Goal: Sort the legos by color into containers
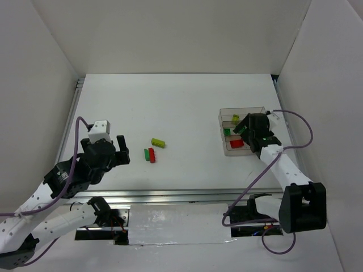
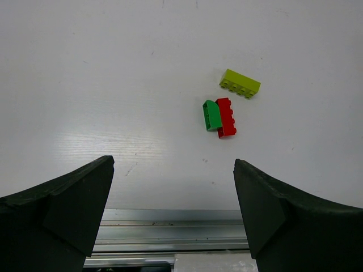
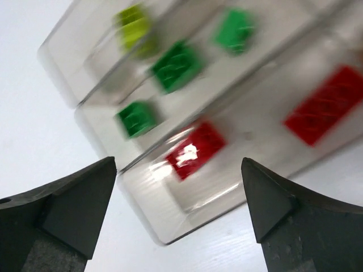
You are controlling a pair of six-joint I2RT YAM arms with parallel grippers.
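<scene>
Right claw [image 3: 178, 164] released and empty, jaws spread wide above the near end of the trays [image 3: 164, 221]. Left claw [image 2: 173, 161] likewise released and empty, hovering high over the table [image 2: 85, 85] at its near left.

Step in hand, as judged: clear the right claw from the trays, then fetch a loose brick. Raise it straight up, so that neither finger catches a tray wall and drags the block. The left claw is the nearer to the loose bricks. The yellow-green brick [image 2: 240, 83] stands free, so it is the simplest grasp: close across its short width. The green brick [image 2: 211, 115] and red brick [image 2: 227, 117] lie touching side by side. A finger has no room between them, so part them first, or both are likely to lift together.

Trays: clear, narrow, three joined side by side, at the table's right. The near one holds two red bricks [image 3: 195, 149], the middle one three green [image 3: 138, 118], the far one a yellow-green [image 3: 133, 28]. Bricks small, studded, glossy, blurred in the right wrist view.
</scene>
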